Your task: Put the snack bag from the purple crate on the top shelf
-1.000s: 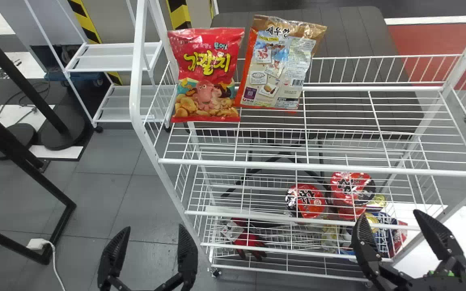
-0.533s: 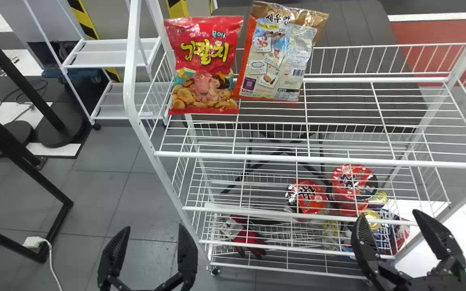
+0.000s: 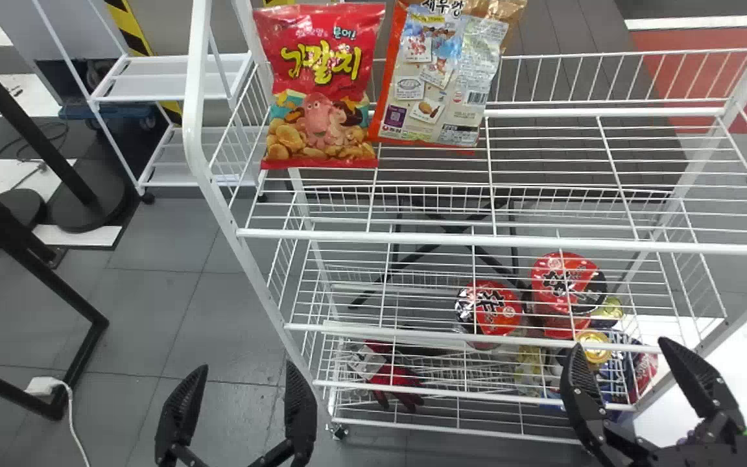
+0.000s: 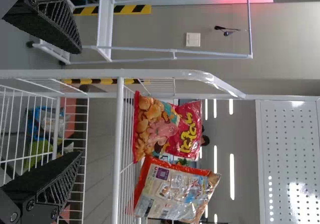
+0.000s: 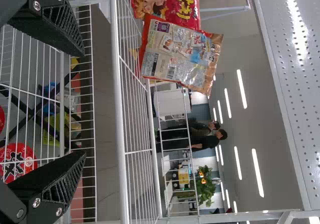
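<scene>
Two snack bags [image 3: 321, 84] stand on the top shelf [image 3: 509, 240]

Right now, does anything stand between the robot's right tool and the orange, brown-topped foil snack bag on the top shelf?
Yes: in the head view, the shelf's white metal front rail crosses between the right tool and bag, with wire deck beyond; nothing else visible.

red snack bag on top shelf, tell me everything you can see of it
The red snack bag looks like glossy plastic film, apparently unopened. Yellow lettering crosses its red upper part; a pink octopus and golden snacks are printed below. It stands upright at the left end of the wire top shelf, its lower right edge overlapped by the orange-edged bag.
</scene>
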Controlling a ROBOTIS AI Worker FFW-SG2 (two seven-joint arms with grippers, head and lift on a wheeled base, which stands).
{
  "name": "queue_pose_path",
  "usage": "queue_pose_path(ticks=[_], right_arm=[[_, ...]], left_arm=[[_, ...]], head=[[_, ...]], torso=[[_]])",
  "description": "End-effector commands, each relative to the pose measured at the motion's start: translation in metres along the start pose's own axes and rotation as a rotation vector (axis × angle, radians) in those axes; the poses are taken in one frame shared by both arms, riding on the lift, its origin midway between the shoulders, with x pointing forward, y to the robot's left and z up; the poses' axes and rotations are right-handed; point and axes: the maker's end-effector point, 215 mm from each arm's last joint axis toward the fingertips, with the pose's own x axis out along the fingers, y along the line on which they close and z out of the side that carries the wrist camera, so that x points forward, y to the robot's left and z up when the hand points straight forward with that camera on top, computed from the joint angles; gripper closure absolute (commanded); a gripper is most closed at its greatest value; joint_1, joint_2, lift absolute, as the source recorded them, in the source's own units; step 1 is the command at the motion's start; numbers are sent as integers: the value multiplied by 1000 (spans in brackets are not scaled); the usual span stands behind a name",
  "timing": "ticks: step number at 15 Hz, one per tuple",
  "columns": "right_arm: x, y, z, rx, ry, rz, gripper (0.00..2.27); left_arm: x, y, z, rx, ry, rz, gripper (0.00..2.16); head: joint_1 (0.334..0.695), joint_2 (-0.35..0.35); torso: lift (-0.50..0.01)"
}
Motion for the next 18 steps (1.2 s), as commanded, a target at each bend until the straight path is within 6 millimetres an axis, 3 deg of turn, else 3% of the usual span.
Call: queue_pose_path(ticks=[1,18], right_arm=[[0,0,0,-1,0,1,124],[0,0,-1,-3,2,3,124]], left_arm=[[-1,-2,-1,-1,2,-1,90],[-1,-4,-3,0,3,-4,90]], head=[[695,115],[695,107]], torso=[[-112],[-180]])
